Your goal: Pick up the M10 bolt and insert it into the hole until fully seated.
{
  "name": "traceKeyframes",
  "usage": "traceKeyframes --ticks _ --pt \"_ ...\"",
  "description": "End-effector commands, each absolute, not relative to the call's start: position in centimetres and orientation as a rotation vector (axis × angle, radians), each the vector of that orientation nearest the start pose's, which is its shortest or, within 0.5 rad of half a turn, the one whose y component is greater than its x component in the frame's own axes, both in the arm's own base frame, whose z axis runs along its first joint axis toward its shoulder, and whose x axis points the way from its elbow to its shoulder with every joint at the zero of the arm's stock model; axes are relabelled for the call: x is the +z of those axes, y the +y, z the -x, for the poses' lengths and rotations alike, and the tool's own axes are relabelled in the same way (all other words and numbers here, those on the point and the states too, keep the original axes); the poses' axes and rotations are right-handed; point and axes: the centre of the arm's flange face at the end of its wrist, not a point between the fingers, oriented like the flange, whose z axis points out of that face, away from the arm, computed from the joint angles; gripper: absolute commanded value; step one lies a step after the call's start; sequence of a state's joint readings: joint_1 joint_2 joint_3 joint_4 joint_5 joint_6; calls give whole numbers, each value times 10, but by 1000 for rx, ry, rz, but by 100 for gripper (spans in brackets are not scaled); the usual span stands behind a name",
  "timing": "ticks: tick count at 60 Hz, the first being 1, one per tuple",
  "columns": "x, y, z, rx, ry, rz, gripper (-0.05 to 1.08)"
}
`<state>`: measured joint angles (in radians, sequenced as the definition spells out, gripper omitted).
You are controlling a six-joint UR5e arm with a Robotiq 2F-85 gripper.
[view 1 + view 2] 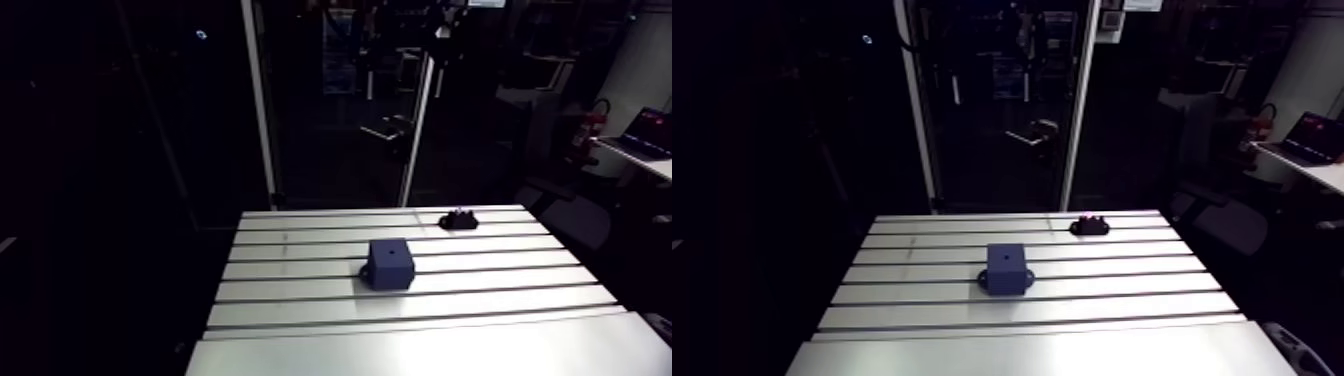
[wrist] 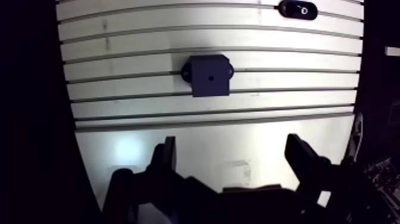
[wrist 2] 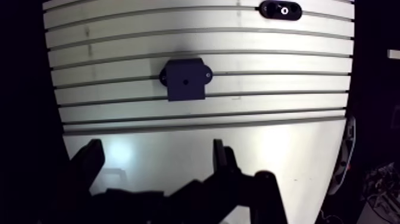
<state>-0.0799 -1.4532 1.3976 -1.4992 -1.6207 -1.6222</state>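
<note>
Slotted table [image 1: 420, 340] | block [image 2: 209, 75] looks fixed to slots, hole [image 2: 210, 78] up for vertical insertion | M10 bolt [image 2: 304, 9] cradled at block's 1 o'clock | your gripper [image 2: 232, 149] wide open, empty

You'll find the block [image 1: 389, 264] on the middle slats of the table [image 1: 300, 300], the hole [image 2: 211, 77] in its top. The small holder [image 1: 459, 218] sits behind it, well apart, near the far right edge. Your gripper [image 2: 231, 143] hangs before the block.
</note>
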Motion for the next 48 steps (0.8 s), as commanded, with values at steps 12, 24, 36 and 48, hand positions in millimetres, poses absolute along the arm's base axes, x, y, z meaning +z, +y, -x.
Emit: traceKeyframes --ticks 12,24,36,48 --pt "505 -86 549 76 3123 -34 0" --pt "504 -83 552 79 3132 -14 0" --pt "504 -52 569 105 3188 66 0" --pt "485 8 596 127 3233 122 1"
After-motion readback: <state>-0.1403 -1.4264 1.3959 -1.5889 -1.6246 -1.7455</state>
